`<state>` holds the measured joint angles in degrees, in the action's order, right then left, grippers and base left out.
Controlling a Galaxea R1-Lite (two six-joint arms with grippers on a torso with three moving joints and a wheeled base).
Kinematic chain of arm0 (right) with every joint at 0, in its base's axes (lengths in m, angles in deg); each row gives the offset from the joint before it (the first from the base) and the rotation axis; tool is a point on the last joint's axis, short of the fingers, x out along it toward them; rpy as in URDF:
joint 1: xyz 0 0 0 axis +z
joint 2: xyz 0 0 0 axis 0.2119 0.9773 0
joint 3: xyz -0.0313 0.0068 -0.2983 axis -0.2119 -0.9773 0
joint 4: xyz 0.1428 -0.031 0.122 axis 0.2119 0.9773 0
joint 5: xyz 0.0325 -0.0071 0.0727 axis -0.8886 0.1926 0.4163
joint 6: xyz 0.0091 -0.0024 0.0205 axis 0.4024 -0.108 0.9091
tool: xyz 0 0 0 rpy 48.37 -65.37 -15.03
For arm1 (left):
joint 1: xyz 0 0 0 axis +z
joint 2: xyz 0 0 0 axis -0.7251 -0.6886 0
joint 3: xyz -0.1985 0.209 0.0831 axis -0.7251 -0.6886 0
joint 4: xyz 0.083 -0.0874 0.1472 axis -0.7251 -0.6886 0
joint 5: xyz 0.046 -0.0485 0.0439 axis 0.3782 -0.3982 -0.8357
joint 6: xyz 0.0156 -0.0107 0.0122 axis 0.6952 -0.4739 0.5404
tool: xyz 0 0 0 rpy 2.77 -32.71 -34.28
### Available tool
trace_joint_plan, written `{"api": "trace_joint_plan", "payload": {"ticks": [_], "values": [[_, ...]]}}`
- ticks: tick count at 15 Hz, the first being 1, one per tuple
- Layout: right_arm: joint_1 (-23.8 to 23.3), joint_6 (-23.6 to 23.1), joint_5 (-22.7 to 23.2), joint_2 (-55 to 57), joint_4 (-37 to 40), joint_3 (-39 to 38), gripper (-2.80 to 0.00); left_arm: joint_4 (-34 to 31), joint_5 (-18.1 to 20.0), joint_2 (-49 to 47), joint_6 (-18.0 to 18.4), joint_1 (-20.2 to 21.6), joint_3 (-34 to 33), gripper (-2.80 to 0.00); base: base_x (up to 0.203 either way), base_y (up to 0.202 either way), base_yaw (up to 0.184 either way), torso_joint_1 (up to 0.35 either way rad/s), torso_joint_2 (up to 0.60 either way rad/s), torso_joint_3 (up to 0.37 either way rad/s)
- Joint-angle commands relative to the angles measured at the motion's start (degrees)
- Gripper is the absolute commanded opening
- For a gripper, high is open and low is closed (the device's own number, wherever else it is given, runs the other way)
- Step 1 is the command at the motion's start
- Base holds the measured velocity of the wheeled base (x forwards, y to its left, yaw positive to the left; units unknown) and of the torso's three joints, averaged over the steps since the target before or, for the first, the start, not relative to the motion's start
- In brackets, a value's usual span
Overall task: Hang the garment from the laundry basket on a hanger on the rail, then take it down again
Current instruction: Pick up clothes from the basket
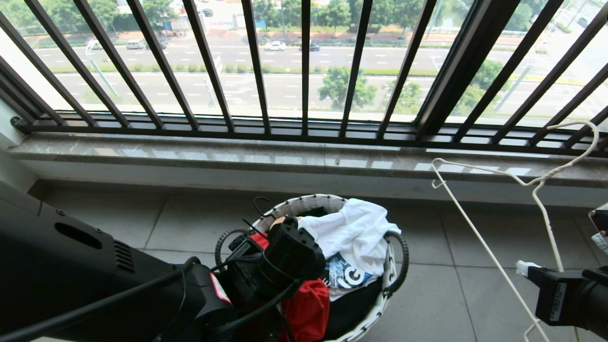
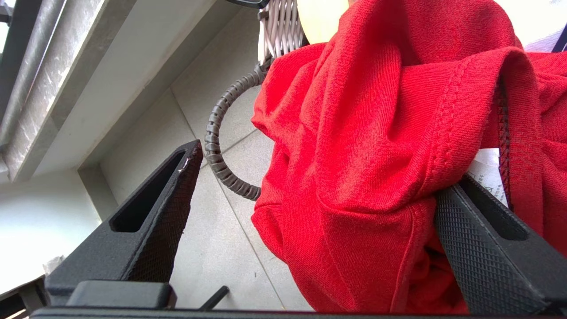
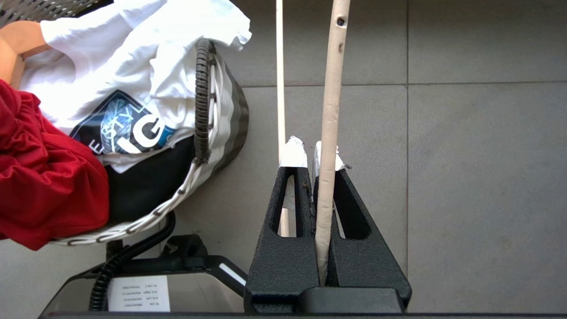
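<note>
Round woven laundry basket (image 1: 380, 311) on grey floor tiles below a stone sill and dark barred railing. Left gripper (image 2: 310, 212) spread wide over the basket; crumpled red knit garment (image 2: 376, 155) drapes across one finger, spilling over the rim. Beside the basket, right gripper (image 3: 312, 153) clenched on the thin cream wire hanger (image 1: 541, 183).

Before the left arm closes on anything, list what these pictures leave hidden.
- Rail's right end: in no view.
- Red T-shirt print: head view, covered by the left gripper; left wrist view shows only folds.
- Hanger lower end: cut off by the head view's bottom edge.
- Laundry basket contents underneath: buried by the white shirt.
</note>
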<state>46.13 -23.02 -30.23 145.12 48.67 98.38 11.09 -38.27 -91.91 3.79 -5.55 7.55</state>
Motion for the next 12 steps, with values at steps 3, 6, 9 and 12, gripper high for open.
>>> {"api": "trace_joint_plan", "payload": {"ticks": [3,6,9,12], "values": [[0.02,0.13,-0.16,0.01,-0.03,0.02,-2.80,0.84,-0.27,-1.02,-0.03,0.17,0.24,0.00,0.000,0.000,0.000,0.000,0.00,0.000],[-0.22,0.13,-0.16,0.08,-0.03,0.02,-2.80,0.94,0.16,-0.74,-0.22,0.70,0.73,0.00,0.000,0.000,0.000,0.000,0.00,0.000],[-0.33,0.13,-0.16,0.10,-0.03,0.11,-2.80,1.03,1.61,-1.09,-0.22,0.70,0.73,0.00,0.000,0.000,0.000,0.000,0.00,0.000],[-0.33,0.13,-0.16,0.10,-0.03,0.11,-2.80,2.28,3.95,-1.19,-0.21,0.91,0.62,0.00,0.000,0.000,0.000,0.000,0.00,0.000]]}}
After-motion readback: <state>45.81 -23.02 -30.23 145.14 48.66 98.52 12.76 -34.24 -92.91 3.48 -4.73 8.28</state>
